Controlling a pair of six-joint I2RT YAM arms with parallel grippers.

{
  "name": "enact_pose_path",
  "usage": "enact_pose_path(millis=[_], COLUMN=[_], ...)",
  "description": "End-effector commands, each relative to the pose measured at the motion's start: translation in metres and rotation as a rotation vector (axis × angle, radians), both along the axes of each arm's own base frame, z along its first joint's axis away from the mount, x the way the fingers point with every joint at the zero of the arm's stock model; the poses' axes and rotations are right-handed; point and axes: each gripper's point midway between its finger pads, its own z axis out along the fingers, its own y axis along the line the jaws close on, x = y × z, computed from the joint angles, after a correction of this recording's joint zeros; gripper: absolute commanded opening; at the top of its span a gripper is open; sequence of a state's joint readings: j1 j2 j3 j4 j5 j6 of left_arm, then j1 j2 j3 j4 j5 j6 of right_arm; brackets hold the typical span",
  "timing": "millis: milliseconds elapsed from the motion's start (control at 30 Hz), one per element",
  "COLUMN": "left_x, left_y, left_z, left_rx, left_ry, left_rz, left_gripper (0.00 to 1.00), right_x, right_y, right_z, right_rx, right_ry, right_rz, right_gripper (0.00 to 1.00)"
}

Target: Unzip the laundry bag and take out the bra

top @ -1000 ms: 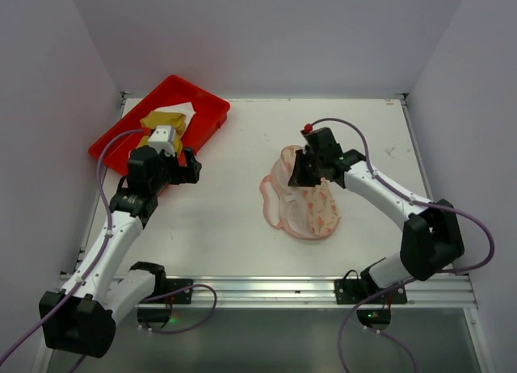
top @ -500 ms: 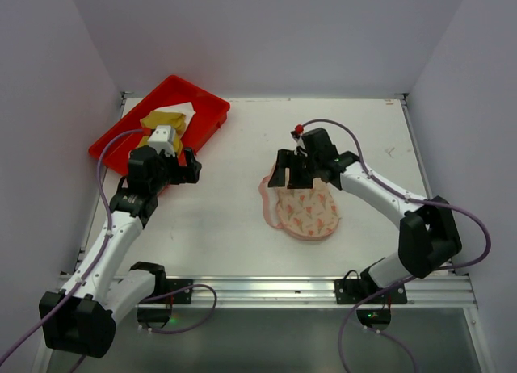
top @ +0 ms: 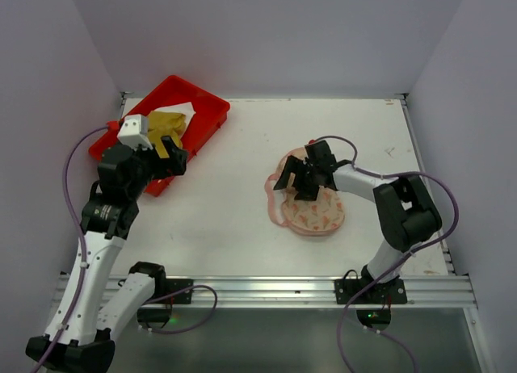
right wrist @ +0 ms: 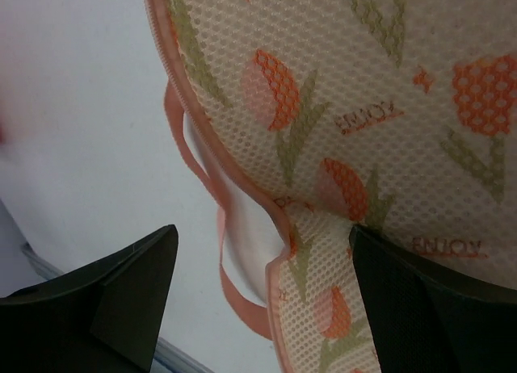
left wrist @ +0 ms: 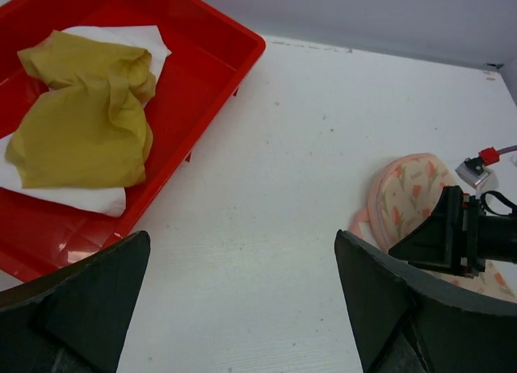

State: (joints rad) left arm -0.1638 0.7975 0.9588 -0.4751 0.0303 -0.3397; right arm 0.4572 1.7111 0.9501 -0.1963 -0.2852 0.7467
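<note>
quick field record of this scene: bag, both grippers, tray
bag: lying on table, right of centre
right gripper: open, low over bag
left gripper: open, empty, raised near tray
tray: far left, holds yellow cloth on white sheet

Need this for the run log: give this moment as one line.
left jaws: open, near red tray | right jaws: open, over laundry bag on table | red tray: holds yellow cloth

Overhead view looks down; both wrist views share the laundry bag (right wrist: pixel 363 106) (right one close)
</note>
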Motion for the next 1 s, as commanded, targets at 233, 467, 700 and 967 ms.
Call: enact_pose_path(millis=[233, 467, 700, 967], left_x=[-0.038, -0.053, -0.086, -0.119], left_y=[0.028, 0.035, 0.057, 0.063], left_z=[0.028, 0.053, 0.077, 0.093], left_rx=[0.021, 0.033, 0.075, 0.005], left_ry=[-0.026, -0.08, -0.123, -0.184], left_rz=[0.118, 0.134, 0.219, 0.245], left_gripper=[1.0, 1.0, 1.0, 1.0], right_x=[0.074, 0.068, -0.015, -0.136], right_y=[-0.159, -0.195, -0.212, -0.224], right_z=[0.04, 0.146, 0.27, 0.345], right_rx=[-0.117, -0.279, -0.281, -0.278], right_ry=[-0.088, -0.341, -0.67, -1.023], right_rz=[-0.454, -0.417, -0.465, -0.467], right_gripper=[0.95, 0.96, 0.99, 0.99])
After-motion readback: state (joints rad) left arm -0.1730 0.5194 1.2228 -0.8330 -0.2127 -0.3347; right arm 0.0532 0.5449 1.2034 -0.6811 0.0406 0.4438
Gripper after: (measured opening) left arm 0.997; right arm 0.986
